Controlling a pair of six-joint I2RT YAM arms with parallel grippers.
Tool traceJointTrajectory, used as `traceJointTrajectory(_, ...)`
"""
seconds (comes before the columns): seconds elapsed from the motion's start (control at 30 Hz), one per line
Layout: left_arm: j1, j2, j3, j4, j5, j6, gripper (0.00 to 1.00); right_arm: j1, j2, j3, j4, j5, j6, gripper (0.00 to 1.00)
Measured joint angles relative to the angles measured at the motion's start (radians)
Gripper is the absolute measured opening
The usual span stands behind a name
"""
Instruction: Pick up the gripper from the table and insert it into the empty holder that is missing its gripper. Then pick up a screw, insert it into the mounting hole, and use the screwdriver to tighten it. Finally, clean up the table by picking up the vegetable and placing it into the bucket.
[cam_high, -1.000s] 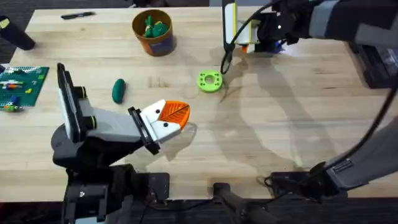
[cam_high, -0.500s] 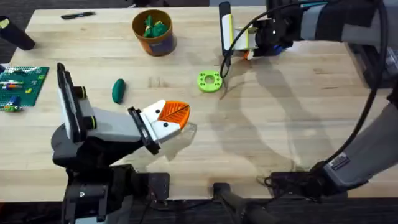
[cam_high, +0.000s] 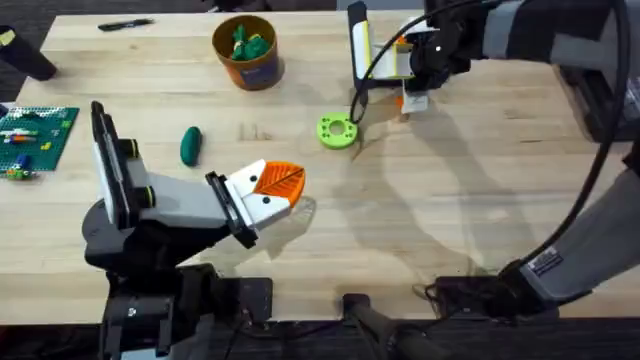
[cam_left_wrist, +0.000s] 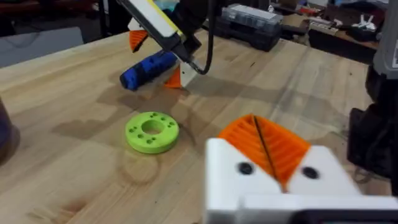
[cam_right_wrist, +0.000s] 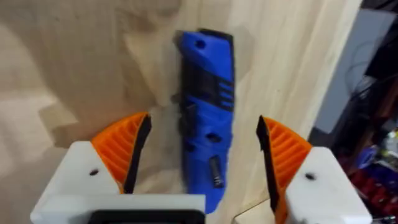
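My right gripper (cam_high: 405, 72) is open at the table's far side and straddles the blue screwdriver (cam_right_wrist: 208, 68), which lies flat between its orange pads (cam_right_wrist: 124, 146). The left wrist view shows the screwdriver (cam_left_wrist: 146, 68) under that gripper (cam_left_wrist: 155, 59). Near the table's front my left gripper (cam_high: 275, 185) rests shut and empty, its orange pads (cam_left_wrist: 264, 146) pressed together. The dark green vegetable (cam_high: 190, 145) lies on the table, left of my left gripper. The orange-brown bucket (cam_high: 247, 55) stands at the far edge holding light green leafy pieces. The loose gripper piece, holder and screw are out of view.
A lime green disc with holes (cam_high: 337, 131) lies between the two grippers, also seen as the disc (cam_left_wrist: 152, 130). A green plate with small parts (cam_high: 35, 135) sits at the left edge. A black pen (cam_high: 125, 24) lies far left. The table edge (cam_right_wrist: 323, 74) runs close beside the screwdriver.
My right gripper has shifted slightly left and opened over the screwdriver, covering it in the overhead view. The left arm has not moved.
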Motion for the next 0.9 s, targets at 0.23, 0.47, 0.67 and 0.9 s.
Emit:
traceJointTrajectory(0.23,0.000,0.000,0.000,0.001,-0.001,-0.001,0.983,0.090,-0.082,-0.001,-0.230,0.031,0.281,0.993)
traceJointTrajectory(0.47,0.000,0.000,0.000,0.004,-0.021,-0.001,0.985,0.109,-0.280,-0.001,-0.270,0.034,0.563,0.993)
traceJointTrajectory(0.67,0.000,0.000,0.000,0.021,-0.132,-0.081,0.985,0.102,-0.479,-0.001,-0.271,0.034,0.852,0.994)
traceJointTrajectory(0.9,0.000,0.000,0.098,-0.206,-0.323,-0.150,0.986,0.030,-0.639,-0.001,-0.355,0.034,1.192,0.993)
